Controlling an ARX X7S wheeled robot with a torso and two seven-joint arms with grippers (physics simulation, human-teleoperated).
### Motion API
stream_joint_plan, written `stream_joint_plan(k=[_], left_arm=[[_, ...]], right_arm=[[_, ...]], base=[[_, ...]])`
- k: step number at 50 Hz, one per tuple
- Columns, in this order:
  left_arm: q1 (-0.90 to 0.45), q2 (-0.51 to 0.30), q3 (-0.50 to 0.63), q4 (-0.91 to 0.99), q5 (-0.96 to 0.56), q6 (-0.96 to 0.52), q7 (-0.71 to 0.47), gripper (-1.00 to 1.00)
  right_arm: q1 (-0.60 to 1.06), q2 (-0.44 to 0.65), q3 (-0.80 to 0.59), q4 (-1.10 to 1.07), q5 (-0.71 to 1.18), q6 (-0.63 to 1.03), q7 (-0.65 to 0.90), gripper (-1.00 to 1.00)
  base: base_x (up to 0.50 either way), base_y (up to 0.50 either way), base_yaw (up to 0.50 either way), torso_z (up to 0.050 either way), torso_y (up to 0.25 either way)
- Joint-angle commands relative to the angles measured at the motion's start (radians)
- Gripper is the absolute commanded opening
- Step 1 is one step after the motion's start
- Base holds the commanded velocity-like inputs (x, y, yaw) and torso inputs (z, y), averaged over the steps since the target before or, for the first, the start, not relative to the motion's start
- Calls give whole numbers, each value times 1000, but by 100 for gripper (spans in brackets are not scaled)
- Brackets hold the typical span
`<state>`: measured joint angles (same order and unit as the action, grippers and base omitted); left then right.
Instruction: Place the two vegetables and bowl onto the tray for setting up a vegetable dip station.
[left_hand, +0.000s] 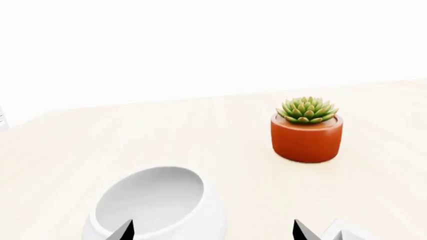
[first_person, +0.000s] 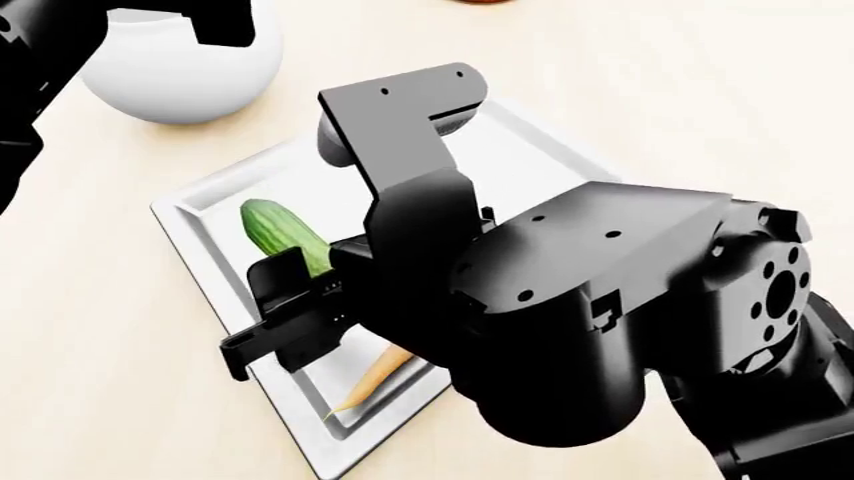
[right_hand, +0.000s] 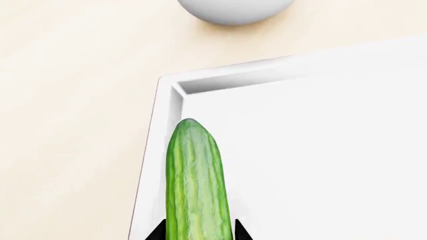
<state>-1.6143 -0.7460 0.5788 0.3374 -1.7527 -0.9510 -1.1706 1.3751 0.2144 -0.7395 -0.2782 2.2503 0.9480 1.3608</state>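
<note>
- Right wrist view: the right gripper (right_hand: 198, 235) is clenched on the cucumber (right_hand: 195, 180), whose free end reaches straight out ahead of the fingertips over the tray (right_hand: 320, 150), close to one of its corner rims.
- Seen from the head camera, the same cucumber (first_person: 283, 232) lies low over the tray (first_person: 200, 215), and the carrot (first_person: 376, 372) rests on the tray floor behind the right gripper (first_person: 287, 310), near the rim closest to the robot.
- Whether the cucumber already touches the tray floor I cannot tell.
- The left gripper (left_hand: 212, 231) has its fingers spread wide and holds nothing. The bowl (left_hand: 157, 207) sits on the table (left_hand: 200, 135) just ahead of it, against one fingertip, well off the tray.
- Farther ahead of that gripper stands a terracotta pot (left_hand: 307, 137) with a succulent (left_hand: 307, 110), which is no part of the job.
- Handling, as a judgement: the cucumber looks stiff and glossy, so likely slick and apt to roll once let go; release it low.
- The bowl looks rigid, smooth and round-bellied, probably the heaviest piece. Its globe wall offers poor purchase, so pinching the thick rim, one finger inside the mouth and one outside, seems the best hold.
</note>
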Motion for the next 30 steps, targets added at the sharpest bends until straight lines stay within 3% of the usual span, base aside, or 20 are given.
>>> stream_joint_plan(k=[1,3,4,18,30], left_arm=[[-3,-2,2,0,0,2,1,100],[-4,-2,2,-1,0,2,1,100],[-4,-2,2,-2,-1,3,0,100],[-6,-2,5,-2,0,4,2,100],[-7,-7,5,-4,0,7,2,100]], right_arm=[[7,9,-4,9,-22,10,-33,-100],[9,16,-7,11,-22,12,-32,-100],[11,17,-9,11,-25,15,-34,100],[65,32,-7,31,-21,14,-41,100],[223,33,42,96,-35,29,-82,100]], base=[[0,0,0,0,0],[0,0,0,0,0],[0,0,0,0,0],[0,0,0,0,0],[0,0,0,0,0]])
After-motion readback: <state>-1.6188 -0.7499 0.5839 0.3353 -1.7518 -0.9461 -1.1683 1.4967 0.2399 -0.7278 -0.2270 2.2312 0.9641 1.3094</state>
